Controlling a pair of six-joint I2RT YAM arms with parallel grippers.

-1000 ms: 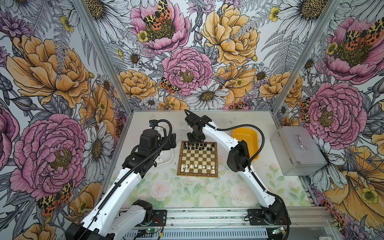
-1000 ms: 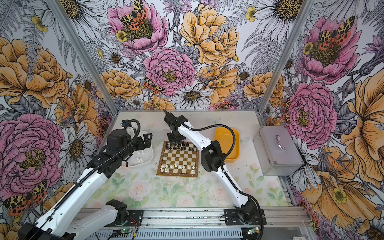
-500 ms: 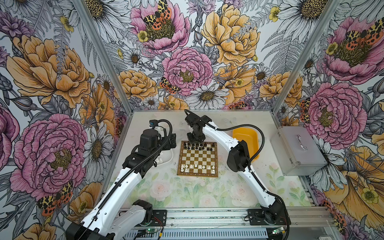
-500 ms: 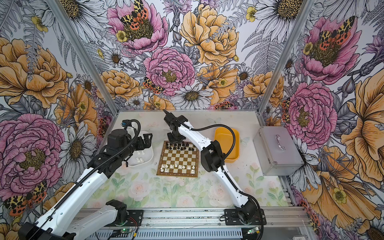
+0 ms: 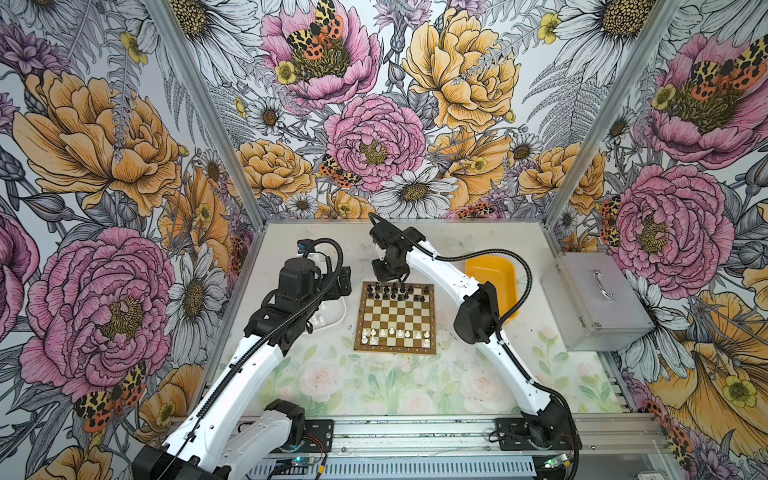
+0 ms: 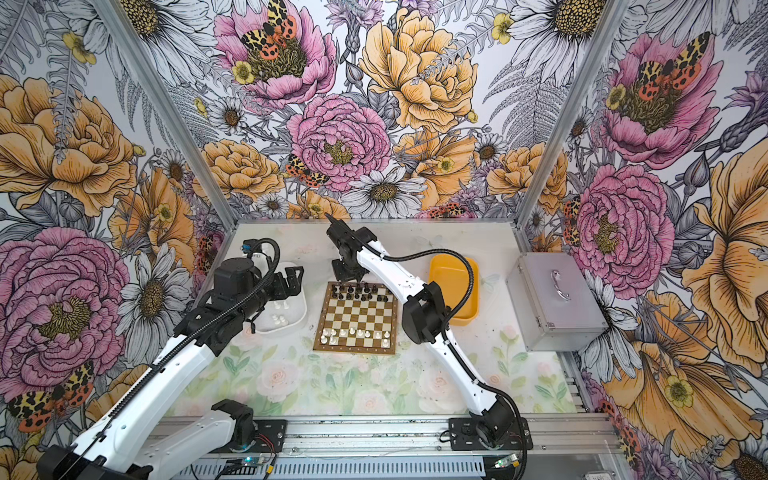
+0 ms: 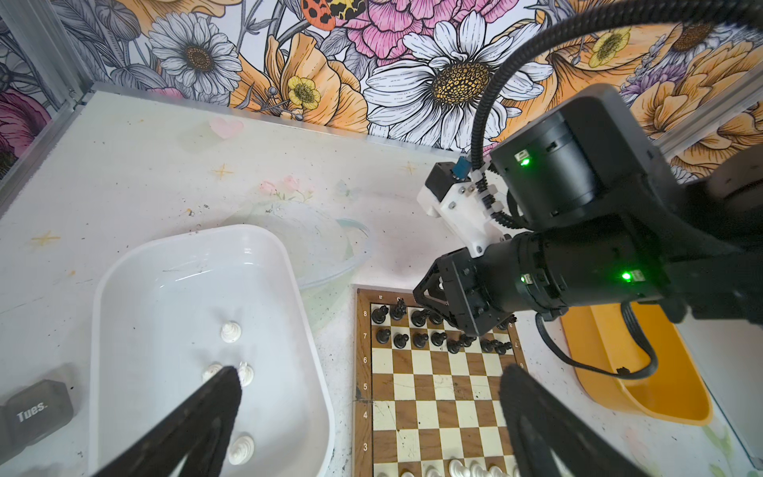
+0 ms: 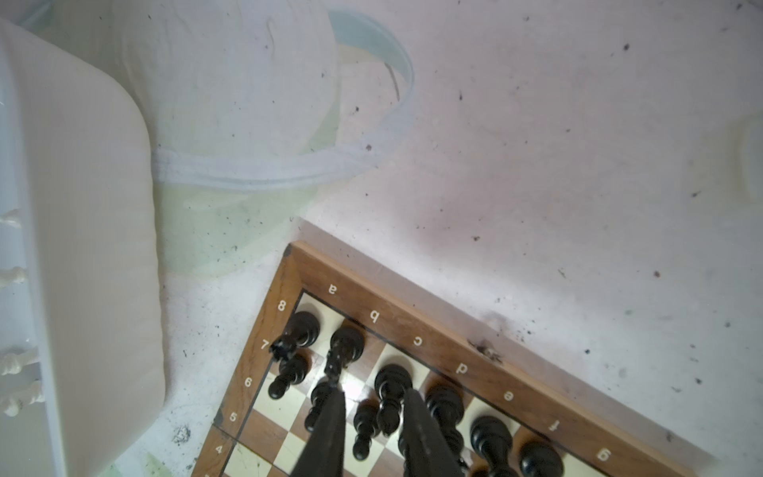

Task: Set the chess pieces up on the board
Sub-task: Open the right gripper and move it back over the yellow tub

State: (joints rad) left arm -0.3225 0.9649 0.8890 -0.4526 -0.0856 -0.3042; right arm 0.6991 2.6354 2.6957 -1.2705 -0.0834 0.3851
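Standing upright, black chess pieces (image 5: 392,296) line two rows of the board (image 5: 395,320).

Bright, even light fills the cell. Both top views are crisp, with only faint, soft shadows beside the board (image 5: 395,316). In the left wrist view the white tray (image 7: 165,314) glints and straight edges bow outward. The right wrist view is hazy and washed out: the black pieces (image 8: 390,388) are soft, and the right gripper (image 8: 372,396), close to the lens, is blurred.
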